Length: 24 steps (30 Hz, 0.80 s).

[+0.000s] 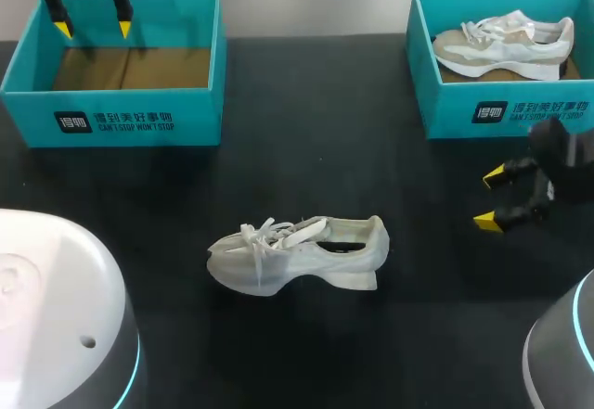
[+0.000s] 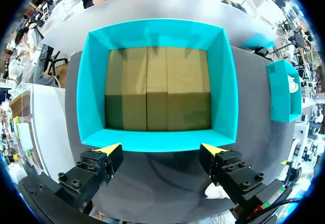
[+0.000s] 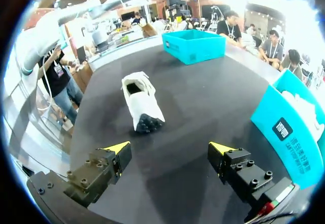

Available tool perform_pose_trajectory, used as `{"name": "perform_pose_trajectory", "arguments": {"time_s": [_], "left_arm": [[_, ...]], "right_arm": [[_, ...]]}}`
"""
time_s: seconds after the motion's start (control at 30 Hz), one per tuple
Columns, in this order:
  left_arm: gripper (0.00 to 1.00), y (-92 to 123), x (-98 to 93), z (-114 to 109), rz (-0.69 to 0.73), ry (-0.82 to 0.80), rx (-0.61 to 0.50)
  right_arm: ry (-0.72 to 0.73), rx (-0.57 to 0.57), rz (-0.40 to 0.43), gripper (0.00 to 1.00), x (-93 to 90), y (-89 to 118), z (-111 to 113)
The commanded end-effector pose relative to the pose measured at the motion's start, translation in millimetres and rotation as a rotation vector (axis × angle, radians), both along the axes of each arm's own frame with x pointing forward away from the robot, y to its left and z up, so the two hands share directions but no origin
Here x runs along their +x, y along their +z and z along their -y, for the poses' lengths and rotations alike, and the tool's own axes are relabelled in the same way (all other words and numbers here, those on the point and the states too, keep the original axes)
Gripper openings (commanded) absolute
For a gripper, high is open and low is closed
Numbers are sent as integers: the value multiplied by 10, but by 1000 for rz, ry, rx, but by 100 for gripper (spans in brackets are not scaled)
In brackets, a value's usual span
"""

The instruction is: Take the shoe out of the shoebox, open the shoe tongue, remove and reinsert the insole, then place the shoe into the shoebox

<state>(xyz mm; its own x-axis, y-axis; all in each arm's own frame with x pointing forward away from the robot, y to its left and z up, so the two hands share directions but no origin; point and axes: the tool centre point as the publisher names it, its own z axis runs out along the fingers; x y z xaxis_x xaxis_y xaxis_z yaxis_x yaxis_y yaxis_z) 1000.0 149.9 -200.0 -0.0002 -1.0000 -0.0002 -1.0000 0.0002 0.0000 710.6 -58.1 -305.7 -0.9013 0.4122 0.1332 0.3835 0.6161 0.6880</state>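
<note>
A pale white shoe [image 1: 297, 253] stands on its sole in the middle of the black table, toe to the left, laces loose; the right wrist view has the same shoe [image 3: 140, 102] ahead of the fingers, heel toward them. My left gripper [image 1: 93, 29] hangs open over the empty teal shoebox [image 1: 111, 126] at the back left; its own view looks down into that box [image 2: 157, 89] with its brown cardboard floor. My right gripper [image 1: 490, 198] stands open at the right, in front of a second teal box [image 1: 501, 112]. Nothing is held by either gripper [image 2: 160, 149] [image 3: 170, 147].
The second teal box [image 3: 284, 130] at the back right holds another white and beige shoe [image 1: 503, 45]. White round robot bases sit at the front left [image 1: 56, 316] and front right [image 1: 566, 353]. Black tabletop [image 1: 306, 159] lies between the boxes.
</note>
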Motion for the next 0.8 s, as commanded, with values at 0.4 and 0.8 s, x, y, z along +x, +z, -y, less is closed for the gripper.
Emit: {"name": "perform_pose_trajectory", "arguments": {"time_s": [0.4, 0.8], "left_arm": [[100, 0, 0, 0, 0, 0, 0], [100, 0, 0, 0, 0, 0, 0]], "right_arm": [[99, 290, 54, 100, 45, -284, 436], [151, 274, 77, 100, -10, -524, 383]]}}
